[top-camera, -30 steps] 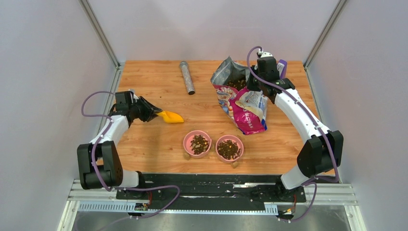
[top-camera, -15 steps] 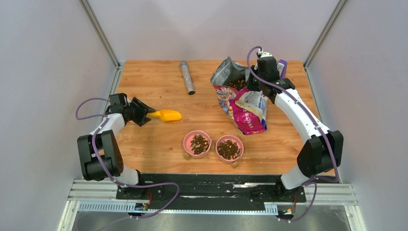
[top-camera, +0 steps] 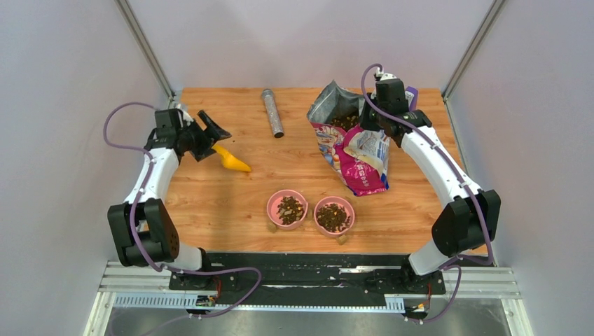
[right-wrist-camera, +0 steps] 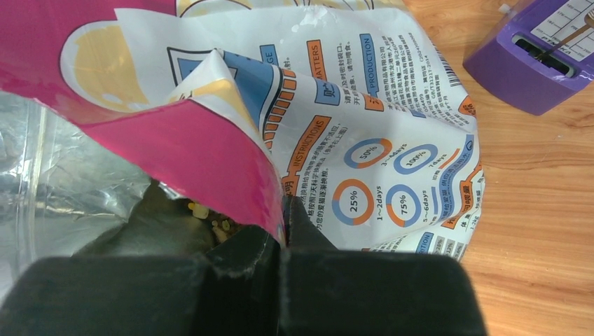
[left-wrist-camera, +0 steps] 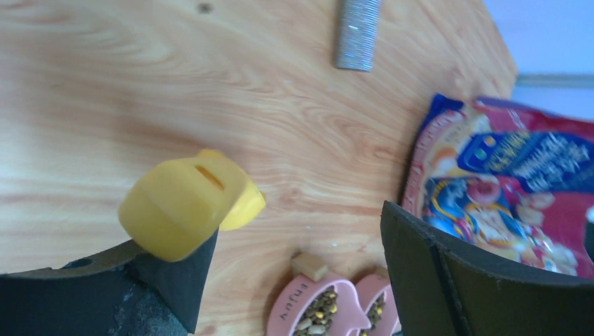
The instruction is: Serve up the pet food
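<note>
Left gripper point(top-camera: 208, 140) hangs over the far-left part of the table point(top-camera: 210, 203) with its jaws spread wide. From above you might think it has the yellow scoop point(top-camera: 230, 161), but its own wrist camera tells it better. There the scoop point(left-wrist-camera: 185, 206) sits against one finger point(left-wrist-camera: 168, 276) only. The other finger point(left-wrist-camera: 448, 273) stands well apart from it, so nothing is clamped.

Right gripper point(top-camera: 365, 120) is at the far-right side, at the mouth of the purple-pink pet food bag point(top-camera: 357, 157). The overhead view does not show its fingers. The right wrist view does: they are pressed together on the pink rim of the bag point(right-wrist-camera: 210, 150), holding the mouth up. Past that rim, a few pellets point(right-wrist-camera: 210, 220) show inside the silver lining.

The pet food point(top-camera: 288, 208) lies mostly in two pink bowls point(top-camera: 269, 208) standing side by side near the middle of the near edge. More of it shows dark in the bag's open mouth. The left wrist view catches the bowls point(left-wrist-camera: 284, 315) at its bottom edge. It also shows a small tan block point(left-wrist-camera: 309, 266) just beside one of them.

A metal tube point(top-camera: 272, 112) lies towards the far edge, left of the bag. A purple box point(right-wrist-camera: 536, 56) stands in the far-right corner, mostly hidden from above by the arm.
</note>
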{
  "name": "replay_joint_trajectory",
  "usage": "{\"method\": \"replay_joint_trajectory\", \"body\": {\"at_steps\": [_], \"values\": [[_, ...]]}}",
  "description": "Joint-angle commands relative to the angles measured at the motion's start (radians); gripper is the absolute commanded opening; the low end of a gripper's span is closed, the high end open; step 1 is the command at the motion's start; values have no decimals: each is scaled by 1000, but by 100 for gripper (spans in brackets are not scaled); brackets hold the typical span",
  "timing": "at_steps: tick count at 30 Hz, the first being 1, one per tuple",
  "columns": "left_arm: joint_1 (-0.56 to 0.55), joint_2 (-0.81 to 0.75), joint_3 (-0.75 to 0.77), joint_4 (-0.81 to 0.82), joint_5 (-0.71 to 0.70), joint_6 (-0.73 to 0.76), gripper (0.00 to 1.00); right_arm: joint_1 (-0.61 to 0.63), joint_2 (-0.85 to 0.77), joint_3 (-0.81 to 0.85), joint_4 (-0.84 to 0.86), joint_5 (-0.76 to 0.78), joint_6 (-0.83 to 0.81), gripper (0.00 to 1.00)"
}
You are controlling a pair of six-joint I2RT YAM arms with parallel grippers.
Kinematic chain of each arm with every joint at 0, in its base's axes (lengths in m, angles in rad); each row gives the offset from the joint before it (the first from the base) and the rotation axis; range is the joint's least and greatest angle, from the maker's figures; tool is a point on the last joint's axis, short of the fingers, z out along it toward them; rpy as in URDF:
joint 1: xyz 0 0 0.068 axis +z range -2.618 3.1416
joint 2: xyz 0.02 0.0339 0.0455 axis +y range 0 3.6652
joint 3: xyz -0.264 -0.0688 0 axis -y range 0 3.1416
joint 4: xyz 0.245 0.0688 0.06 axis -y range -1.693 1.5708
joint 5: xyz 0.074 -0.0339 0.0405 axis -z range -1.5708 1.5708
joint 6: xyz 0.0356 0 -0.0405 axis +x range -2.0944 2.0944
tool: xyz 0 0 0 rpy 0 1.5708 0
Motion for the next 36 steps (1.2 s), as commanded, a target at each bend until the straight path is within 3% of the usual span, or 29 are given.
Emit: {"method": "replay_joint_trajectory", "body": {"at_steps": [1, 2, 5, 9, 14, 17, 20, 24, 30, 36], "values": [[-138, -17, 101, 73, 54, 49, 91, -6, 3, 73, -15, -59, 4, 0], [-156, -17, 117, 79, 48, 49, 91, -6, 0, 80, -17, -68, 8, 0], [-225, -35, 142, 22, -146, 40, 91, -6, -4, 84, -19, -94, 21, 0], [-230, -51, 117, -42, -352, 3, 90, -6, -3, 76, -19, -101, 29, 0], [-227, -46, 121, -121, -492, -17, 91, -6, -12, 62, -19, -95, 30, 0], [-226, -58, 122, -96, -435, -2, 91, -6, -14, 59, -20, -95, 30, 0], [-241, -65, 119, 12, -215, 42, 90, -6, -16, 56, -20, -100, 37, 0], [-325, -69, 128, 100, -87, 77, 89, -6, -29, 50, -19, -123, 54, 0], [-489, -25, 159, 217, -41, 50, 90, -4, -53, 43, -20, -170, 76, 0], [-565, 133, 339, 264, -77, 121, 90, 2, -78, 32, -19, -223, 46, 0]]}}
